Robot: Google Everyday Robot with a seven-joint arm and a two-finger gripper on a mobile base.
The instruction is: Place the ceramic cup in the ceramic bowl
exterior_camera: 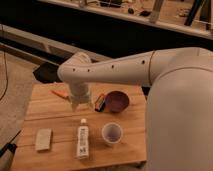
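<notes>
Camera view: the only writing is on the white bottle [83, 141]. Its label carries dark print that is too small to read. The bottle lies flat on the wooden table [55, 117], with its near end close to the front edge.

The ceramic cup [112, 133] stands upright just right of the bottle, in the front right part of the table, close to the robot's white body. The ceramic bowl [117, 101] sits behind the cup towards the rear edge, with bare wood between the two. A small dark red-edged object [100, 101] is just left of the bowl.

The gripper [81, 105] hangs pointing down over the rear middle of the table, left of that object. Its jaws are spread wide with nothing between them.

An orange item [60, 93] lies near the rear left. A tan block [43, 139] lies by the front left corner, and bare wood runs between these two.

Count: one cup, one bowl, one bottle, one block, one orange item, one dark object
</notes>
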